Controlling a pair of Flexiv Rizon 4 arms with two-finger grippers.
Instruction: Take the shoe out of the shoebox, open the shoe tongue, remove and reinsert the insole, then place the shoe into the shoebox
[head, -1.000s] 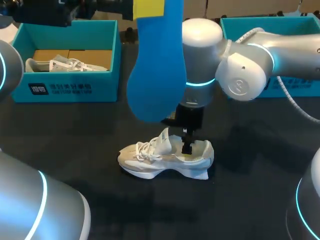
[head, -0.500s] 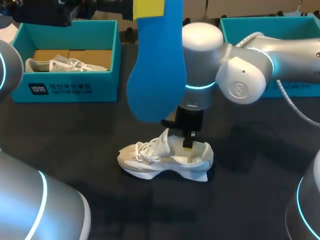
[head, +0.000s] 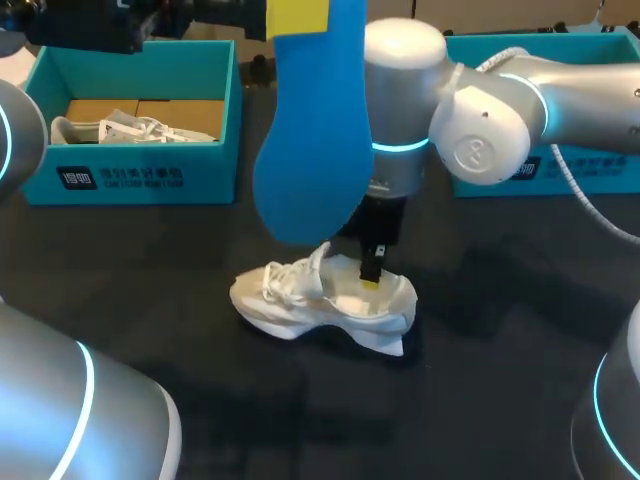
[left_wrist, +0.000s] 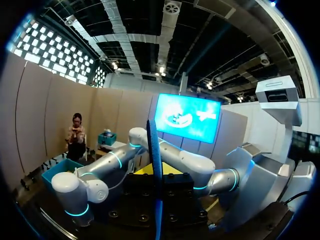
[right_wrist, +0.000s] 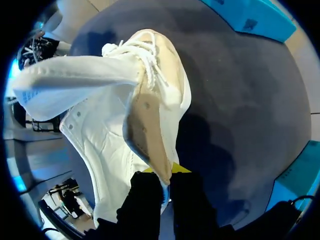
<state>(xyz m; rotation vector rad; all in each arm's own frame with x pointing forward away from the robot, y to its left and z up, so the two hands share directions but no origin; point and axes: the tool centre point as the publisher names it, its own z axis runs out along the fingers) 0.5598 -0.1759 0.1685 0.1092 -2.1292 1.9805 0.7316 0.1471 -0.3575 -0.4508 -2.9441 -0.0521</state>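
White mesh and soft padding make up the sneaker (head: 295, 298), which is being lifted off the black table (head: 480, 400) with its tongue pulled up and its inside bare. The right gripper (head: 371, 272) comes down at the sneaker's opening, its two fingers pressed together on the far side collar, one inside and one outside. The shoe looks light and pliable, so the thin collar will likely buckle under a hard pull. The firmer heel wall seems the better place to hold while the toe end is left free. High above the sneaker, the left gripper (head: 297, 15) pinches the blue insole (head: 310, 150) near one end, and the insole hangs down flat. It is judged thin and bendy, apt to fold if pushed in from the tip. There is one insole, and there are two white shoes. The second shoe (head: 130, 130) lies in a teal shoebox (head: 140, 178) beyond the sneaker on the left arm's side. A second teal shoebox (head: 590, 168) stands beyond the sneaker on the right arm's side.
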